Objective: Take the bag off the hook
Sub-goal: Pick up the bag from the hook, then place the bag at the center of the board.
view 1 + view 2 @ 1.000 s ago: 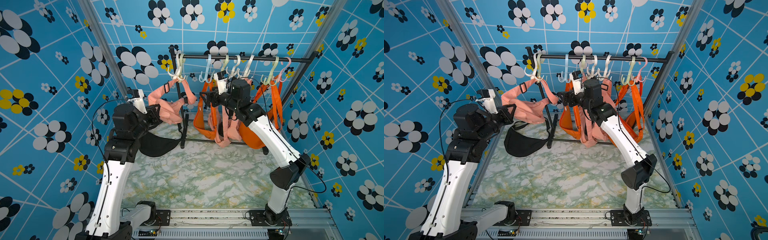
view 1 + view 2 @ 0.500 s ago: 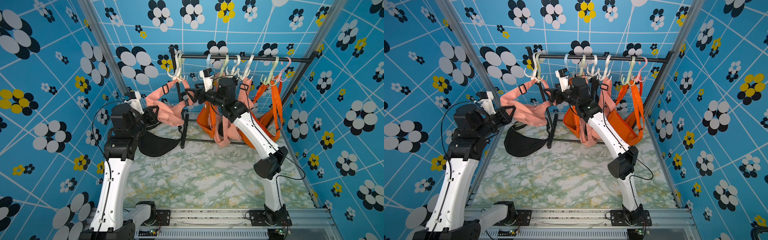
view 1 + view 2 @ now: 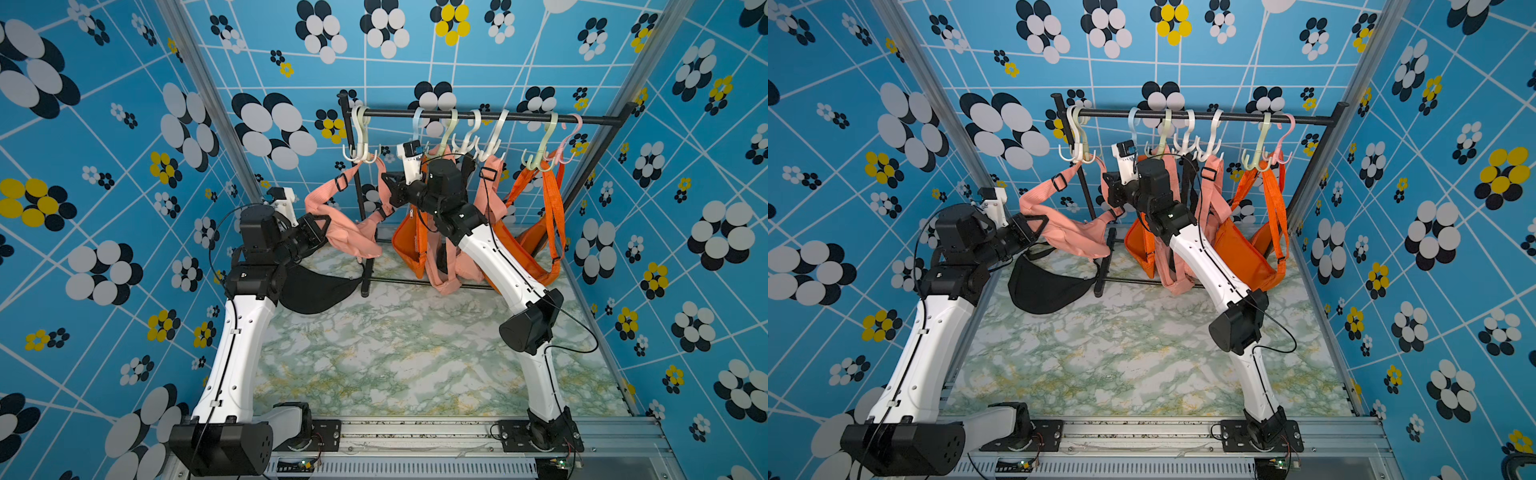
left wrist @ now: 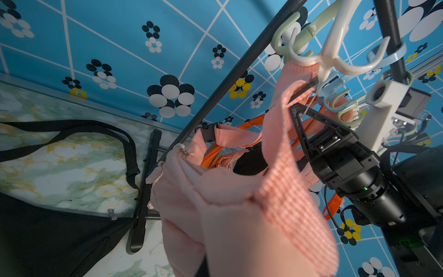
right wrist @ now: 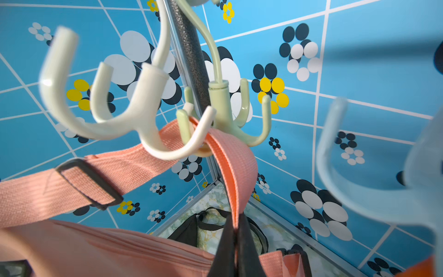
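Both arms are wearing glossy white shells on their long links, the left arm (image 3: 243, 332) at the lower left of a top view and the right arm (image 3: 494, 257) right of centre, each dotted with small dark screw holes. Black cylindrical joint housings are capping the links, thin black cables are looping alongside, and white camera mounts (image 3: 409, 160) are sitting at the wrists. The right gripper (image 5: 236, 230) is showing matte black fingers.

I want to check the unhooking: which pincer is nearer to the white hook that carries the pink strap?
Right. The right pincer pinches the pink strap just below the white hook; the left pincer grips the pink bag lower down, farther from it.
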Motion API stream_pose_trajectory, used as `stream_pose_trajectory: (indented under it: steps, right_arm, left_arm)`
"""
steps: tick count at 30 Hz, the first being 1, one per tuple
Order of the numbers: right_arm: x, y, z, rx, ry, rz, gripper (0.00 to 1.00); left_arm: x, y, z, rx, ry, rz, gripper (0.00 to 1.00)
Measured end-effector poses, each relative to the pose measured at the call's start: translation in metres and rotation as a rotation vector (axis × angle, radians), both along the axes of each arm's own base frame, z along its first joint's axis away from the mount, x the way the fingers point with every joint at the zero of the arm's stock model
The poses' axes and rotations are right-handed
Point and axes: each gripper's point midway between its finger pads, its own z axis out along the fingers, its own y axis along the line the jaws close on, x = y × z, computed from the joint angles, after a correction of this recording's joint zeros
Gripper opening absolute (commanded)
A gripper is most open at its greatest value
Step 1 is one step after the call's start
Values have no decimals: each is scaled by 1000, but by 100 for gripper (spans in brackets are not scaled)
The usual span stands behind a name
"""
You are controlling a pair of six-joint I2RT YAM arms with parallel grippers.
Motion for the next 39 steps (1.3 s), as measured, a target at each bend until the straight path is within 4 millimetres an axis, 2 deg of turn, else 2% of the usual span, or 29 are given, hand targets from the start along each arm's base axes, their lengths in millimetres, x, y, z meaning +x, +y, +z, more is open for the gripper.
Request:
stream_pose_trajectory:
  steps: [4, 6, 13, 17, 21, 28, 30, 33, 35, 39]
  right_arm:
    - [-1, -16, 16, -15, -36, -72, 0]
    - [-5, -26, 32, -13, -64, -110, 0]
    - [-33, -59, 92, 27, -165, -175, 0]
    - [-45, -70, 110, 36, -197, -189, 0]
    - [-49, -74, 97, 7, -169, -191, 0]
    - [-53, -78, 41, -79, -72, -196, 0]
    - [-56, -81, 31, -93, -56, -196, 0]
    - [-66, -85, 28, -104, -54, -188, 0]
    - [-77, -85, 33, -115, -74, -177, 0]
    - [-103, -75, 43, -135, -125, -132, 0]
  left_arm:
    - [15, -9, -11, -38, 30, -34, 0]
    - [20, -18, -15, -48, 37, -57, 0]
    - [38, -75, -27, -60, 63, -192, 0]
    - [43, -95, -27, -70, 61, -241, 0]
    - [45, -100, -27, -79, 57, -251, 0]
    - [46, -100, -30, -83, 67, -249, 0]
    - [45, -100, -33, -82, 75, -249, 0]
    - [45, -99, -38, -81, 88, -245, 0]
    - [44, -94, -41, -78, 105, -234, 0]
    - [34, -66, -45, -48, 134, -170, 0]
